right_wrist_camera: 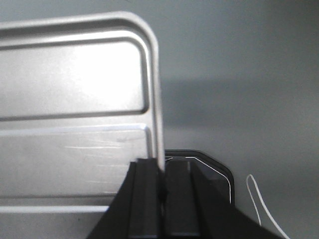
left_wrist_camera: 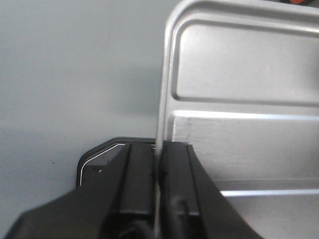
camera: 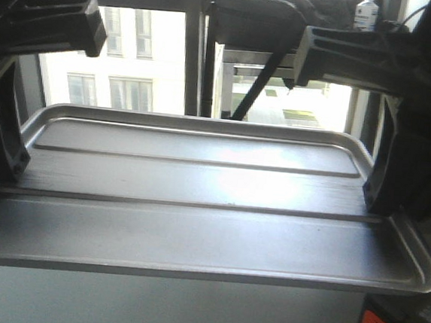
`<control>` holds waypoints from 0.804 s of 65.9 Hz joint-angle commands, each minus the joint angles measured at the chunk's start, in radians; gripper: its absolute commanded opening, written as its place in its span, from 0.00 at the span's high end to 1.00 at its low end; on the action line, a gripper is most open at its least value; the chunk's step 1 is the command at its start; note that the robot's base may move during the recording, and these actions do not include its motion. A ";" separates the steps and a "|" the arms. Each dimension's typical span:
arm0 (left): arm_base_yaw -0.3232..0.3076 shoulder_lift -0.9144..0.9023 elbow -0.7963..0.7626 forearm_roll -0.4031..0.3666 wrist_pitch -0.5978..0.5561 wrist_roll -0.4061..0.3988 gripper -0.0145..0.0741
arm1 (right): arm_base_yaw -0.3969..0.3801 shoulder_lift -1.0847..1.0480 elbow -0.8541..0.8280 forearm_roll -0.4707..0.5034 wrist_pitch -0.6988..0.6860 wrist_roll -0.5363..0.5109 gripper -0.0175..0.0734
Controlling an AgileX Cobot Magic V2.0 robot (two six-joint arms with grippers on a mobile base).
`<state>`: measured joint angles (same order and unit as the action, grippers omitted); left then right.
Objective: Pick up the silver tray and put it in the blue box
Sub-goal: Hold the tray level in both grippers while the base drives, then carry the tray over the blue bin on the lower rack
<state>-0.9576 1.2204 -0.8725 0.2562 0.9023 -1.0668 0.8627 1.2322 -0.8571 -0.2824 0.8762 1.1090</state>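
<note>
Pinching opposite short rims of the silver tray (camera: 194,228), left end effector (left_wrist_camera: 158,152) and right end effector (right_wrist_camera: 162,167) are both clenched on it, tray spanning between them; looks stiff, light, slick metal, so matched mid-rim grips suit it.

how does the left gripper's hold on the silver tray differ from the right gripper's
The left gripper pinches the silver tray at its left short rim; the right gripper pinches the opposite, right rim. A thin white wire loops beside the right gripper in its wrist view; none shows beside the left gripper. Shared: both are shut on the rim, a finger on each face.
</note>
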 commanded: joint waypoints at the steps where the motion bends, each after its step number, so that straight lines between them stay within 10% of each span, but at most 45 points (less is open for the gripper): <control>1: -0.008 -0.027 -0.027 0.013 -0.020 -0.006 0.85 | -0.005 -0.023 -0.023 -0.033 -0.035 0.002 0.73; 53: -0.008 -0.027 -0.027 0.013 -0.020 -0.006 0.85 | -0.005 -0.023 -0.023 -0.033 -0.035 0.002 0.73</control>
<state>-0.9576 1.2204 -0.8725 0.2580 0.9023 -1.0668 0.8627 1.2322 -0.8571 -0.2824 0.8743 1.1090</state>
